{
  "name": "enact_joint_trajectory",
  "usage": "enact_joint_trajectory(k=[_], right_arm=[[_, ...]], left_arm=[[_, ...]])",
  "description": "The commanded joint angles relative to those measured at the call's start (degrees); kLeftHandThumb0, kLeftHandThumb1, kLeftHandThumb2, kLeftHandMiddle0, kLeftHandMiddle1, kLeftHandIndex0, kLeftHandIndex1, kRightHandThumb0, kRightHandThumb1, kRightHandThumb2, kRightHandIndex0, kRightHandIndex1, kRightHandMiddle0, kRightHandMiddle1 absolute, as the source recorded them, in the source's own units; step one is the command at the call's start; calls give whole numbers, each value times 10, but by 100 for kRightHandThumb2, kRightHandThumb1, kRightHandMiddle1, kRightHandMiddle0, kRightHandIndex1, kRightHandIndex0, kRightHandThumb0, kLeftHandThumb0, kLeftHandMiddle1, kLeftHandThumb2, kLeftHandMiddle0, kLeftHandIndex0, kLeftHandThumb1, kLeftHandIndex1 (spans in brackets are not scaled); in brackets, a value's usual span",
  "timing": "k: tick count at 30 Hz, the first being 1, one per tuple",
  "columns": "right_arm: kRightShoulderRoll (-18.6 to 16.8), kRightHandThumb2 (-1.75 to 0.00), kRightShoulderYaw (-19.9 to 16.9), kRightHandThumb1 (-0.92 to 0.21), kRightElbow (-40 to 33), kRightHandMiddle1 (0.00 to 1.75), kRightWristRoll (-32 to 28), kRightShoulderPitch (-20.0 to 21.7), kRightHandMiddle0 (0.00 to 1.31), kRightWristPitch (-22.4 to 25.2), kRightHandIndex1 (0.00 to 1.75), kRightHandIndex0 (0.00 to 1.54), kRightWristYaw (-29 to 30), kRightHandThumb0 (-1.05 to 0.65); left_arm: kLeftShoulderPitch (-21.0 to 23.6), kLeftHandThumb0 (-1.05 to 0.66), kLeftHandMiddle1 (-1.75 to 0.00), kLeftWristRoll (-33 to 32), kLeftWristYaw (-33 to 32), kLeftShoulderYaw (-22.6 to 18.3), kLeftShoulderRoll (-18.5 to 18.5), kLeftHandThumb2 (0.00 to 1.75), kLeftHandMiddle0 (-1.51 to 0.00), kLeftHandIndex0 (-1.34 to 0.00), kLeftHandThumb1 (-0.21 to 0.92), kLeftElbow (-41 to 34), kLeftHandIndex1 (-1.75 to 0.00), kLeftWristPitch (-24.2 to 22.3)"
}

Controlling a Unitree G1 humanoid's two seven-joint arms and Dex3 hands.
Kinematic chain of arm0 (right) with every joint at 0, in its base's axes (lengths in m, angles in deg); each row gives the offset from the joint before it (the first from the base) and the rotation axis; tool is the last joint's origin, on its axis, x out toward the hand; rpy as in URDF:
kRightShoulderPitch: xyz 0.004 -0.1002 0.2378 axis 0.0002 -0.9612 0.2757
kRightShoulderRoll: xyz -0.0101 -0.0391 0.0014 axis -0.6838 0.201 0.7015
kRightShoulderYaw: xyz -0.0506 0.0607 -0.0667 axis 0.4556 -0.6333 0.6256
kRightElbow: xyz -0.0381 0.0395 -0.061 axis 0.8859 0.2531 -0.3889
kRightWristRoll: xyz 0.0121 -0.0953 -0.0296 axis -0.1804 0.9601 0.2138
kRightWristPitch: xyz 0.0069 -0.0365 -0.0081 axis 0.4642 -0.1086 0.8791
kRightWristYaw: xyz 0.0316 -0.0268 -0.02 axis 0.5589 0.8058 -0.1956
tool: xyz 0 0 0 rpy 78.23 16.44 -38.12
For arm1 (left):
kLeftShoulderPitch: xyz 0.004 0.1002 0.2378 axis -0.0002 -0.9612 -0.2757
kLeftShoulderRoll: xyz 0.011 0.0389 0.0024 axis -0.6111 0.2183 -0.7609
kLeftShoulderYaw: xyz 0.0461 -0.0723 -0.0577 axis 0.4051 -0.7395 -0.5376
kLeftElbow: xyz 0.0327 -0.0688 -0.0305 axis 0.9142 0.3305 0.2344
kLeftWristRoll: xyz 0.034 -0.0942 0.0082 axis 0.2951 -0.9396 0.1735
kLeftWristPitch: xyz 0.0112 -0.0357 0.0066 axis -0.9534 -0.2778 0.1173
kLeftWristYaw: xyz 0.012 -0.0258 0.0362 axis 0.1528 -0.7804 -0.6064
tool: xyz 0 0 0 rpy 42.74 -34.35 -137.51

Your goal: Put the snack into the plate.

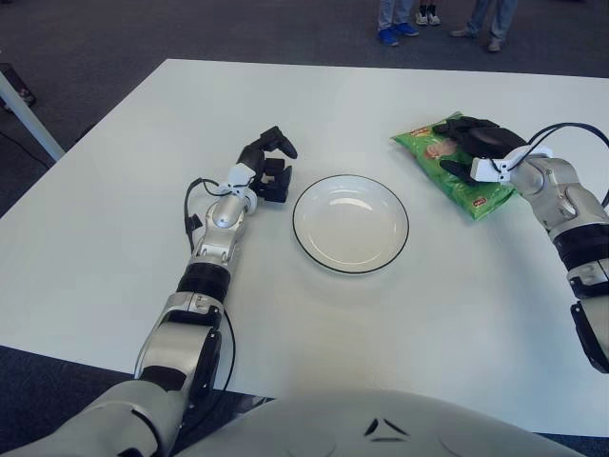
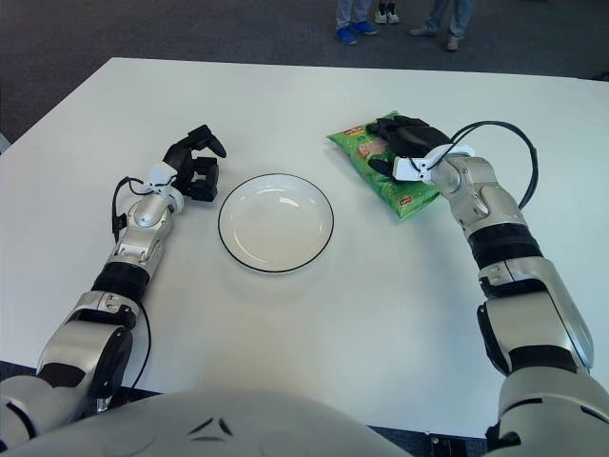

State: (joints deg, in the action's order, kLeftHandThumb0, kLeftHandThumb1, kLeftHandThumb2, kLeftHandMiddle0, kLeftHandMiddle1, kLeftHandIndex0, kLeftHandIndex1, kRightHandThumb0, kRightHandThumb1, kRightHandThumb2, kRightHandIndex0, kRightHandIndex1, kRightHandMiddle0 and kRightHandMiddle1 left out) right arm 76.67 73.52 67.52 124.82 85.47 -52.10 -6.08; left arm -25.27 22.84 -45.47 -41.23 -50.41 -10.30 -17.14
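Table (image 1: 114, 238): white, rectangular, occupying most of both views, with dark carpet beyond its far edge. Feet and lower legs of bystanders (image 1: 404, 24) show on that carpet at the top.

Plate (image 1: 351, 224): white, round, with a thin dark rim, lying flat near the table's centre. Its inside holds nothing.

Snack bag (image 1: 447, 176): green, printed packet, lying on the table to the right of the plate and slightly farther from the robot, apart from the plate's rim. The bag is outside the plate.

Right hand (image 1: 476, 145): black fingers laid over the top of the snack bag, one finger (image 1: 455, 169) pressing on its near face. Contact with the packet is evident; whether the fingers are closed round it in a full grasp cannot be told.

Left hand (image 1: 268, 167): positioned just beside the plate on its left, fingers curled inward and holding nothing. The hand is close to the rim but not touching it.
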Motion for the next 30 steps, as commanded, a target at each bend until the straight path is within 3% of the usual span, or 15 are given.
enact_joint_trajectory(k=[1,14,22,23,26,27,29,30], right_arm=[[-5,-103,20,-92,8,39,16,-16,0,26,0,0,-25,-105],[-1,-97,32,-92,-11,45,19,-26,0,62,0,0,-32,-104],[-2,-83,27,-92,-40,88,39,-44,0,91,3,5,12,-89],[-2,-82,27,-92,-41,94,44,-46,0,93,9,5,24,-87],[0,-71,28,-92,-45,126,56,-51,2,93,61,1,56,-78],[0,-69,28,-92,-45,130,60,-53,2,92,68,1,69,-77],[0,-62,28,-90,-44,145,64,-54,7,91,102,0,82,-71],[0,-61,28,-89,-44,147,67,-55,8,89,107,0,91,-70]], left_arm=[[-41,-50,-175,-1,6,2,1,136,-126,-65,28,22,-175,-7],[-44,-49,-175,-1,6,0,1,134,-128,-63,29,12,-175,-19],[-49,-48,-175,4,2,0,0,132,-127,-62,31,1,-175,-26],[-49,-48,-175,3,3,0,0,132,-127,-62,31,0,-175,-28],[-52,-48,-175,-1,9,-1,0,132,-127,-61,31,-7,-175,-36],[-53,-48,-175,-2,10,-1,0,132,-127,-61,31,-9,-175,-38],[-53,-48,-175,-3,11,-1,0,132,-127,-61,32,-11,-175,-41],[-53,-48,-175,-4,11,-1,0,132,-127,-61,32,-12,-175,-42]])
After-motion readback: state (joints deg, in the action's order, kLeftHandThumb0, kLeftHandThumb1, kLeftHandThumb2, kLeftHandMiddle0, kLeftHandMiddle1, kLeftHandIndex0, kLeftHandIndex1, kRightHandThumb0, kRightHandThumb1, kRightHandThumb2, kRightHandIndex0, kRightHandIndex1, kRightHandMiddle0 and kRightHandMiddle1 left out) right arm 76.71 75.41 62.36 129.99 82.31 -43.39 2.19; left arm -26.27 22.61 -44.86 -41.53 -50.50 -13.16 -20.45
